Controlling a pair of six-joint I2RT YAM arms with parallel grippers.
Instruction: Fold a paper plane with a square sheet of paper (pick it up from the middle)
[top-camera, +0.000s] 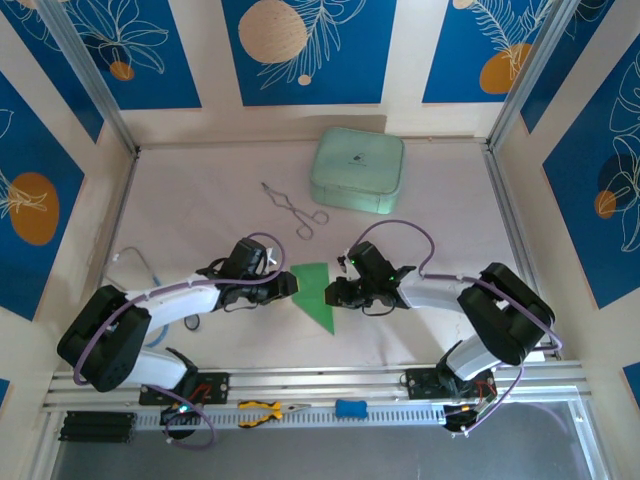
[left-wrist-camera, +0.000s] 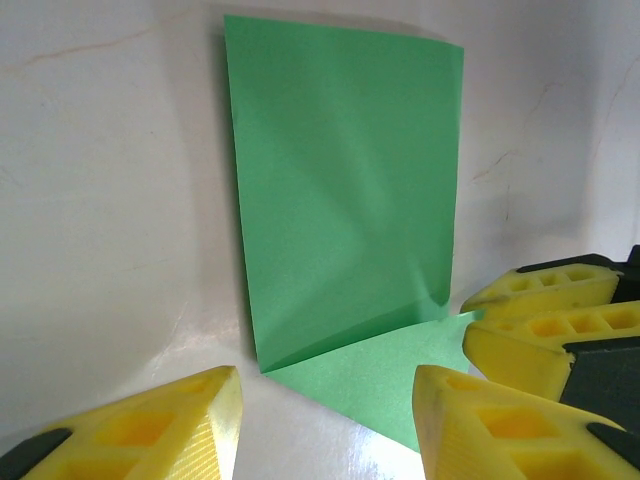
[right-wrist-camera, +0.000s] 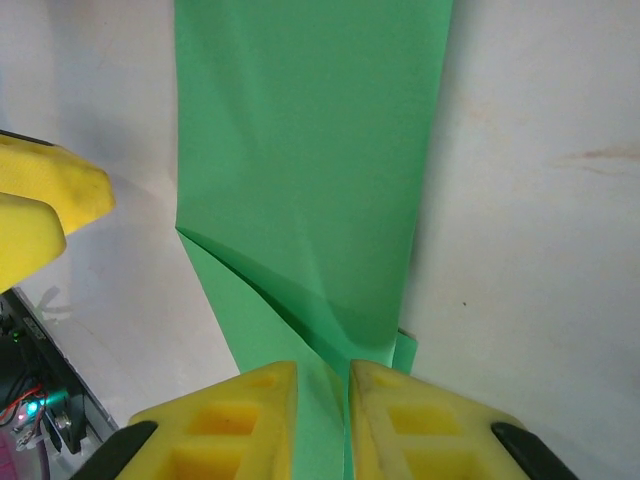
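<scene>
Sheet (top-camera: 316, 292) on table (top-camera: 200, 190), near centre, between arms; part raised, part flat, soft bend between. Right gripper (right-wrist-camera: 345, 378): jaws closing on sheet edge. Left gripper (left-wrist-camera: 328, 385): jaws apart, empty, just beside flat part. Risks: edge pinch slips; bend sets skewed crease; grippers close together, may collide.

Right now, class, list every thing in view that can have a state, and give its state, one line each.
square sheet of paper: creased, partly folded, not yet a plane.
right gripper: partly open, closing on the paper's edge.
left gripper: open, holding nothing.
mint-green case: lid closed.
metal tongs: lying flat, untouched.
yellow pliers: lying on the front rail.
</scene>
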